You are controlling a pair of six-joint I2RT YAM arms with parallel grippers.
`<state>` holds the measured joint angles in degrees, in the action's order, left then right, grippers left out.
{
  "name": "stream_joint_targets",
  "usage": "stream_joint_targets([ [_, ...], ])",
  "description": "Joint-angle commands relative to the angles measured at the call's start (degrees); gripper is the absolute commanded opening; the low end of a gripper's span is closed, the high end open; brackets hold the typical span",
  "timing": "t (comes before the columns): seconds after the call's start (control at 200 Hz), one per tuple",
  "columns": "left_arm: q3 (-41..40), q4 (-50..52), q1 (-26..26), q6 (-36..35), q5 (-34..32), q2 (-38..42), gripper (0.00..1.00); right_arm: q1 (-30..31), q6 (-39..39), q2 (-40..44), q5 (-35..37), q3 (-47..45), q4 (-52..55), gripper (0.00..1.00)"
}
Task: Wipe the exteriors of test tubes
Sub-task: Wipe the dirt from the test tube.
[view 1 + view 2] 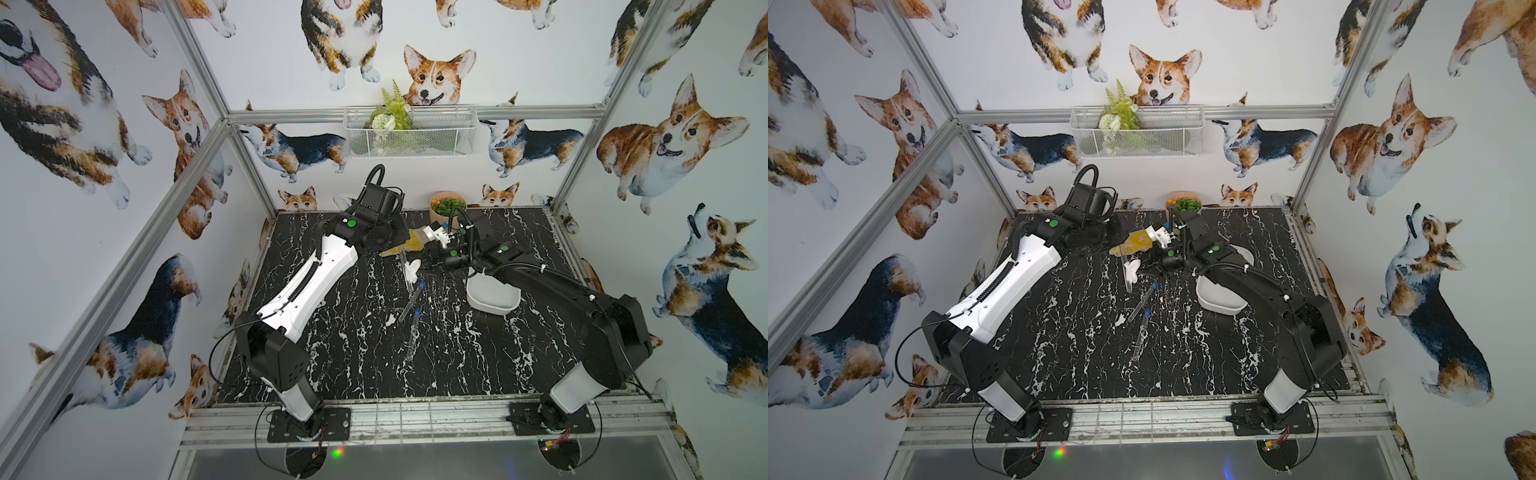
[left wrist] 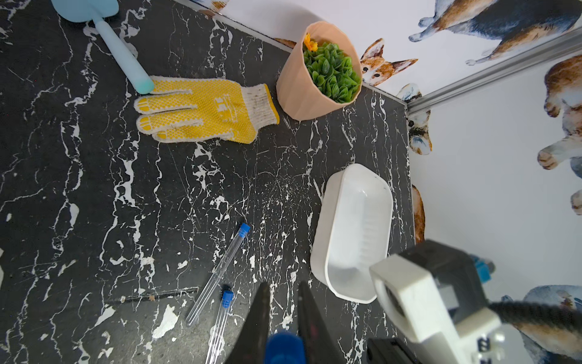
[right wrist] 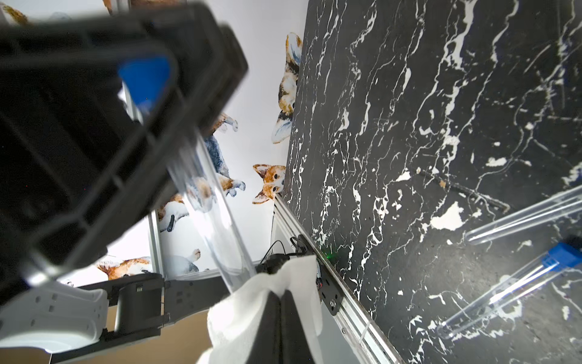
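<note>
near the far edge of the surface (image 1: 332, 353), the left pincer (image 2: 283, 302) grips a tube (image 3: 214, 205) by its cap (image 3: 145, 78), the right pincer (image 3: 280, 302) clamps a cloth (image 3: 239, 309); hard rubbing could pull the tube free.

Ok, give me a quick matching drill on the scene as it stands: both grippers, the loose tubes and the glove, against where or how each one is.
Things:
1. left gripper
2. right gripper
3. two loose test tubes
4. yellow glove

States:
A. shut on the white cloth
B. lying flat on the table
C. beside the plant pot
D. shut on the blue cap of a third test tube

Pairs: 1-D, 2-A, 3-B, 4-C
</note>
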<state>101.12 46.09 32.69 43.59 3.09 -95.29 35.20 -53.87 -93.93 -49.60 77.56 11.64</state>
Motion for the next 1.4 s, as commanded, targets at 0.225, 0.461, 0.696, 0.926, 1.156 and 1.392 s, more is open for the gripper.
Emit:
stream_joint_targets([
  [0.225, -1.81, -1.17, 2.56, 3.16, -1.11, 2.59, 0.10, -1.17, 0.48, -8.47, 0.74, 13.11, 2.47, 0.00],
  [0.461, 2.15, 1.38, 1.83, 0.33, -3.14, 0.59, 0.10, -1.14, 6.41, -1.76, 2.31, 6.07, 9.68, 0.00],
  [0.696, 7.45, 6.19, 2.54, -3.70, -5.43, -2.61, 0.10, -0.95, 14.24, 4.70, 8.88, 5.12, 23.35, 0.00],
  [0.926, 8.09, 7.87, 4.00, -2.68, -6.29, -3.02, 0.10, 4.13, 21.70, 2.98, 26.40, 17.36, 36.86, 0.00],
  [1.156, 9.91, 10.94, 4.94, 0.54, -6.65, -4.48, 0.10, 7.07, 23.63, 0.20, 36.64, 23.02, 38.02, 0.00],
  [1.392, 11.32, 12.26, 4.93, 10.10, -4.10, -6.29, 0.10, 9.88, 28.34, 3.13, 43.58, 20.20, 30.28, 0.00],
])
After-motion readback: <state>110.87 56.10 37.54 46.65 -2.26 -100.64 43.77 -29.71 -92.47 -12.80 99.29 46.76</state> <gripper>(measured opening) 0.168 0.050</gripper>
